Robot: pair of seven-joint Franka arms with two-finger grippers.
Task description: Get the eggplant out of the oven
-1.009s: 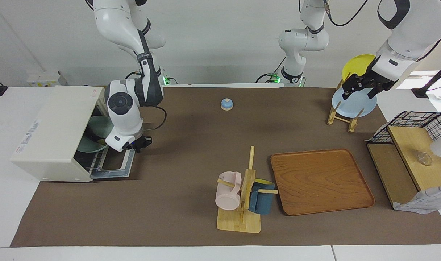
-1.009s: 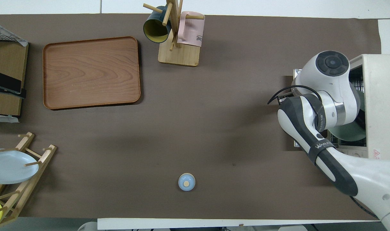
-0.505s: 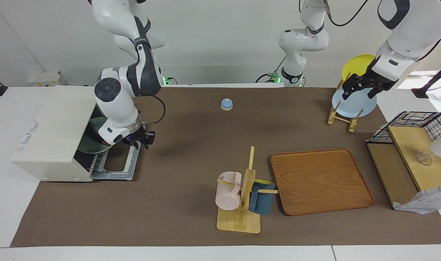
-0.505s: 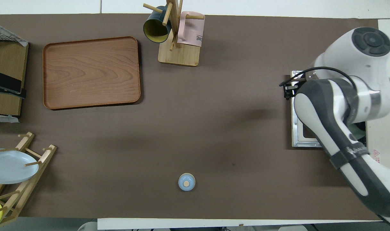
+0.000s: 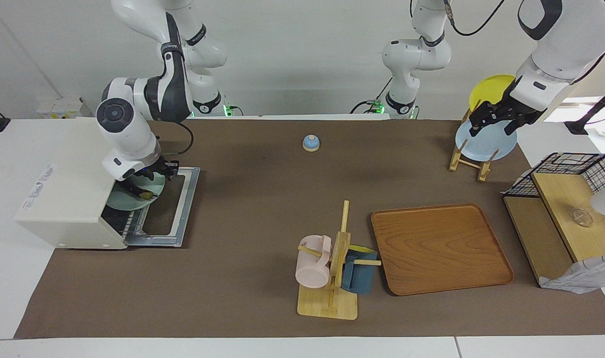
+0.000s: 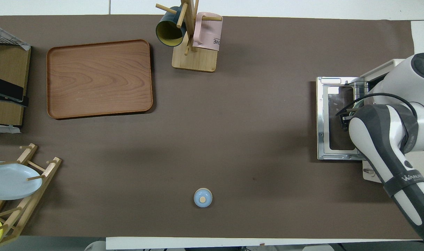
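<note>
The cream-white oven [image 5: 68,184] stands at the right arm's end of the table, and its glass door [image 5: 175,209] lies open flat on the mat. A pale green plate [image 5: 126,201] sits on the wire rack in the oven's mouth. On it lies the dark eggplant [image 5: 137,191], with a yellowish tip pointing at the door. My right gripper [image 5: 150,175] hangs just over the eggplant and the plate. In the overhead view the right gripper [image 6: 345,118] is over the door [image 6: 337,155] by the oven [image 6: 386,69], and the arm hides the plate. My left gripper [image 5: 492,124] waits open at the plate rack.
A blue bell [image 5: 310,143] stands mid-table near the robots. A mug tree [image 5: 332,268] holds a pink mug and a blue mug beside a wooden tray [image 5: 439,248]. A plate rack [image 5: 474,149] and a black wire basket shelf [image 5: 565,199] stand at the left arm's end.
The oven door has dropped from nearly flat to flat on the mat. My right gripper has left the door's edge and moved in over the plate with the eggplant. The left arm has not moved.
</note>
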